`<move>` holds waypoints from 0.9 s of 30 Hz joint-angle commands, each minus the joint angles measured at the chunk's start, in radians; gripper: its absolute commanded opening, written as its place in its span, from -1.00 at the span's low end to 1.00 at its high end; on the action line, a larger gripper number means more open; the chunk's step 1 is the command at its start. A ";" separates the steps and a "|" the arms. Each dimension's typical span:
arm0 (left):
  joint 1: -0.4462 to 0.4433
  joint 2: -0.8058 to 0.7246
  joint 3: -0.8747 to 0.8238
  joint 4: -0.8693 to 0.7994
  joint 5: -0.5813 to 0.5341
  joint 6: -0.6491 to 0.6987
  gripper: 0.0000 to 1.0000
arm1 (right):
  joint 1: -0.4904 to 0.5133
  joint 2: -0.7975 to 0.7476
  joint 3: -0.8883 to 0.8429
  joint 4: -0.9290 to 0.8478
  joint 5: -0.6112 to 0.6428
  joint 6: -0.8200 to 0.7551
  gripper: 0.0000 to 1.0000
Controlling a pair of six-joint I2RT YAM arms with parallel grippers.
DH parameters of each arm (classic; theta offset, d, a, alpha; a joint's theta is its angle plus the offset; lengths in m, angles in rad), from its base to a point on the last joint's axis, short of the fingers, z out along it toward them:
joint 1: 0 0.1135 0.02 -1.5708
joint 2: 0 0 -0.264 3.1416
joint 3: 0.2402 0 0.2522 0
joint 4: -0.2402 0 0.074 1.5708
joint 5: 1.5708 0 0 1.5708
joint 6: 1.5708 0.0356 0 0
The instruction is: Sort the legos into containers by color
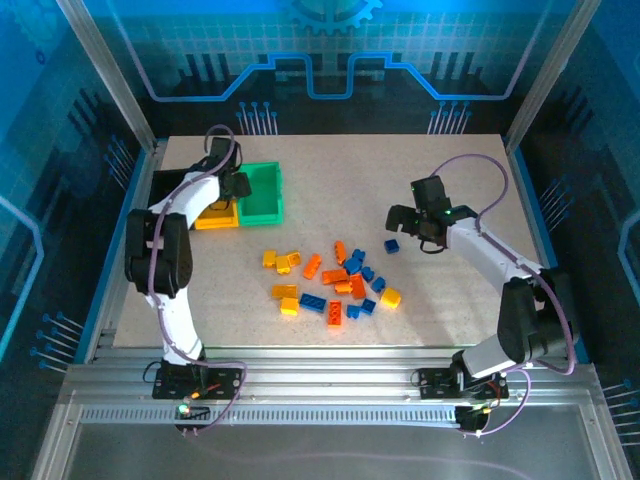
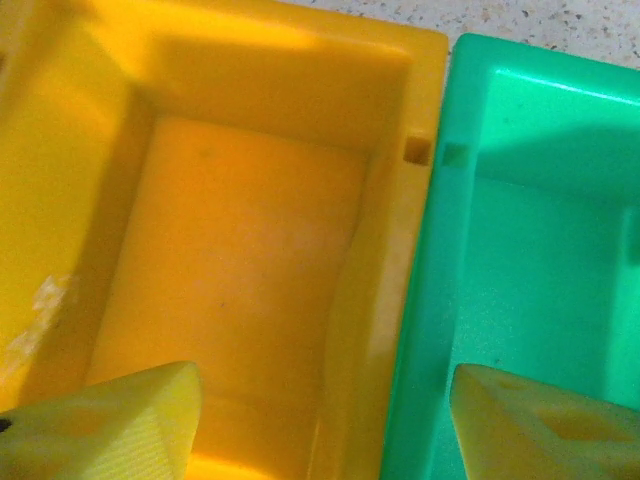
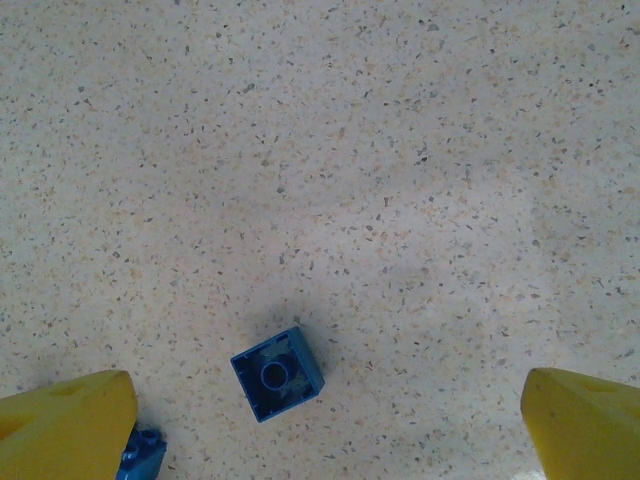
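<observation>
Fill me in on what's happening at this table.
Two robot arms are sorting lego bricks by colour into bins. The left gripper hangs over the spot where the yellow bin meets the green bin, its fingers apart with nothing between them. The right gripper is open above the table, over a single blue brick lying studs-down. Most bricks, yellow, orange and blue, lie loose mid-table, not yet sorted.
</observation>
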 commanded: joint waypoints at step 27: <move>-0.482 0.216 0.341 -0.251 -0.046 -0.344 -1.00 | -0.060 -0.072 -0.044 -0.043 -0.003 0.030 1.00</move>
